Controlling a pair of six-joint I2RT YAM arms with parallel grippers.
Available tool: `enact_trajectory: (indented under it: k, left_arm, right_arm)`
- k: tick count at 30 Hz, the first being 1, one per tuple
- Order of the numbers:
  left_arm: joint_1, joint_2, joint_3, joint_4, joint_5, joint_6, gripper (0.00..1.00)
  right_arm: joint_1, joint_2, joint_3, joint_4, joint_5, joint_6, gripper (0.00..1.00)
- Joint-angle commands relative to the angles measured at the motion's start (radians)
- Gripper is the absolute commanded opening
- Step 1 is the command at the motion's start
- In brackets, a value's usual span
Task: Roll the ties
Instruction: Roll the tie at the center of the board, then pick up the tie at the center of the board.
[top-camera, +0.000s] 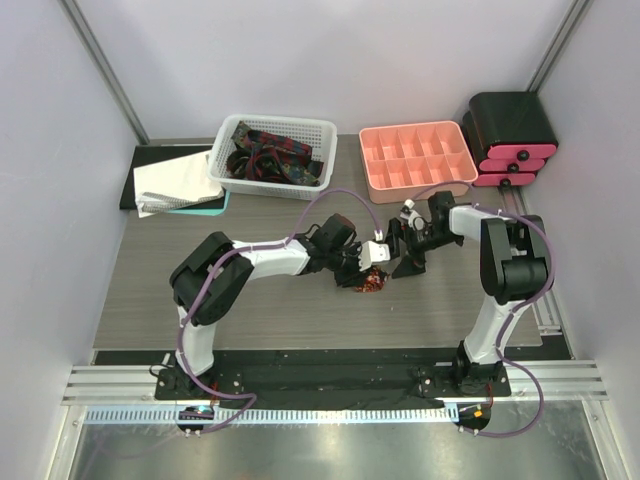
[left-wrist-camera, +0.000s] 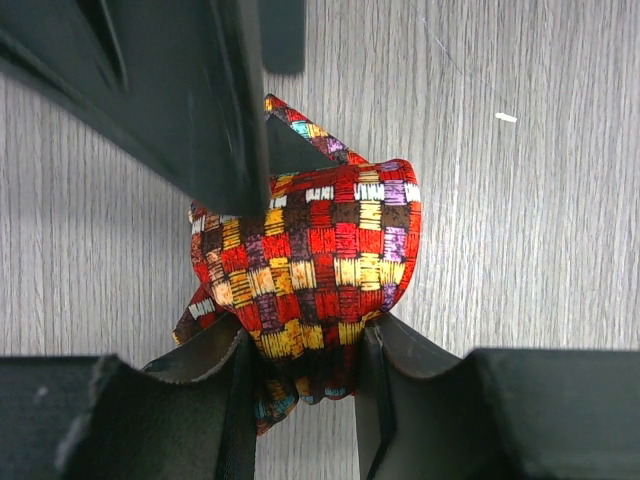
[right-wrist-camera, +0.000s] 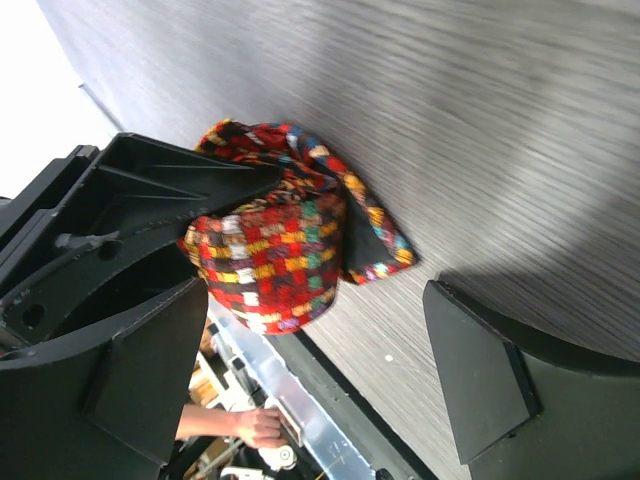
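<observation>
The left gripper (left-wrist-camera: 303, 368) is closed on the rolled tie (left-wrist-camera: 320, 260), pinching its lower edge. It is in the middle of the table (top-camera: 150, 290), well in front of the basket (top-camera: 225, 150) with the other ties (top-camera: 265, 155). To do this step well, I think the pinch must be firm without crushing the coil, and the loose end beside the roll should be tucked in so it does not unwind. The right gripper (right-wrist-camera: 315, 370) stands wide and holds nothing, just beside the roll. The tie is red with small yellow, orange and purple blocks, and the roll looks loose and a little uneven.
</observation>
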Motion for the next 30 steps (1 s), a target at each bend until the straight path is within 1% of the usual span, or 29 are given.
enact_trajectory:
  k: [1,2,7,8,9,10,12,14,17,19,20,22,23,25,26,28,30]
  left_arm:
    - [-0.006,0.056,-0.009,-0.110,-0.068,0.020,0.15]
    - [-0.006,0.056,-0.009,-0.110,-0.068,0.020,0.15]
    - [-0.005,0.059,-0.010,-0.112,-0.065,0.017,0.16]
    - [-0.006,0.062,-0.009,-0.112,-0.065,0.015,0.16]
    - [-0.006,0.063,-0.006,-0.112,-0.068,0.014,0.16]
    - [-0.006,0.065,-0.004,-0.112,-0.071,0.017,0.16]
    - [-0.006,0.071,0.002,-0.113,-0.074,0.011,0.16]
    - [-0.005,0.074,0.006,-0.115,-0.074,0.002,0.17]
    - [-0.006,0.083,0.016,-0.115,-0.065,-0.014,0.17]
    - [-0.006,0.091,0.020,-0.113,-0.063,-0.020,0.17]
    - [-0.006,0.094,0.020,-0.110,-0.063,-0.025,0.17]
    - [-0.005,0.105,0.028,-0.110,-0.065,-0.026,0.17]
    - [-0.005,0.103,0.031,-0.110,-0.066,-0.034,0.17]
    - [-0.005,0.103,0.033,-0.109,-0.065,-0.034,0.18]
    - [-0.005,0.099,0.031,-0.107,-0.063,-0.035,0.18]
    - [-0.003,0.096,0.029,-0.106,-0.066,-0.038,0.20]
    - [0.000,0.077,0.026,-0.104,-0.063,-0.052,0.34]
  right_arm:
    - [0.037,0.067,-0.045,0.089,0.040,0.014,0.92]
    - [0.035,0.073,-0.048,0.110,0.028,0.020,0.87]
    - [0.038,0.061,-0.067,0.142,0.001,0.038,0.73]
    - [0.037,0.048,-0.070,0.162,-0.003,0.050,0.68]
    - [0.038,0.044,-0.074,0.172,-0.003,0.055,0.65]
    - [0.037,0.036,-0.084,0.188,-0.005,0.058,0.59]
    - [0.037,0.022,-0.093,0.202,-0.014,0.074,0.54]
    - [0.038,0.013,-0.104,0.218,-0.022,0.080,0.49]
    - [0.047,0.010,-0.119,0.241,-0.026,0.095,0.50]
    - [0.053,0.012,-0.133,0.256,-0.034,0.109,0.49]
    - [0.057,0.012,-0.139,0.274,-0.035,0.116,0.41]
    - [0.057,0.007,-0.153,0.294,-0.042,0.136,0.30]
    - [0.060,0.004,-0.153,0.308,-0.045,0.141,0.19]
    - [0.060,0.004,-0.150,0.313,-0.048,0.149,0.05]
    - [0.060,0.004,-0.148,0.317,-0.052,0.153,0.01]
    - [0.058,0.001,-0.147,0.316,-0.054,0.166,0.01]
    - [0.058,-0.021,-0.151,0.314,-0.052,0.172,0.01]
